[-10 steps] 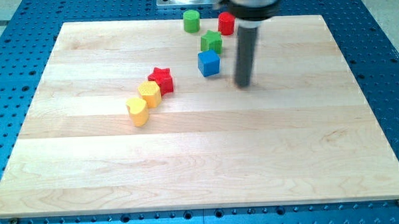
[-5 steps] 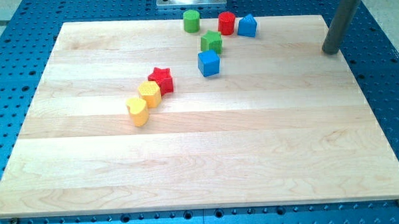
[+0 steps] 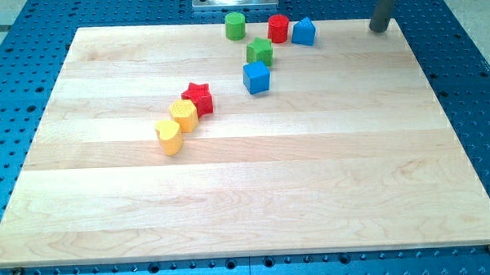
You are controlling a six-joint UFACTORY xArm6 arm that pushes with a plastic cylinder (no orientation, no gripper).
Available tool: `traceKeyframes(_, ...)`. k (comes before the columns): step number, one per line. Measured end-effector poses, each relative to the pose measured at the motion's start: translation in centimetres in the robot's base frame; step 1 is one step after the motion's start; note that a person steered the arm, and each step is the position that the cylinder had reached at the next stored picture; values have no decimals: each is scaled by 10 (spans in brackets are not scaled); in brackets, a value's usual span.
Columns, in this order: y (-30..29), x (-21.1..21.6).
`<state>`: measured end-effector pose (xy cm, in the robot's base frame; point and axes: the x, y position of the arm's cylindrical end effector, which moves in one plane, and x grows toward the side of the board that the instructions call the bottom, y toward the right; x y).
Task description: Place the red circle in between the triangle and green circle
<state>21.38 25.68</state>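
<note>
The red circle [image 3: 279, 28] stands near the board's top edge. The blue triangle [image 3: 304, 31] touches its right side. The green circle [image 3: 235, 25] stands to its left, a gap apart. My tip [image 3: 380, 28] is at the board's top right corner, well to the right of the blue triangle and touching no block.
A green star [image 3: 260, 51] and a blue cube [image 3: 257, 77] lie just below the red circle. A red star [image 3: 199, 97], a yellow block [image 3: 184, 114] and another yellow block [image 3: 170, 136] form a diagonal row at centre left. The wooden board [image 3: 247, 203] lies on a blue perforated table.
My tip has moved from beside the blue cube out to the right and up to the board's top right corner. The blue triangle, hidden before, now shows. No block has moved.
</note>
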Motion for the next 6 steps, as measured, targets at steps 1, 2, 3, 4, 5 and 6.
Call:
traceKeyframes(1, -7, 0)
traceKeyframes(2, -56, 0)
traceKeyframes(3, -87, -2)
traceKeyframes(4, -113, -2)
traceKeyframes(5, -152, -2)
traceKeyframes(6, -180, -2)
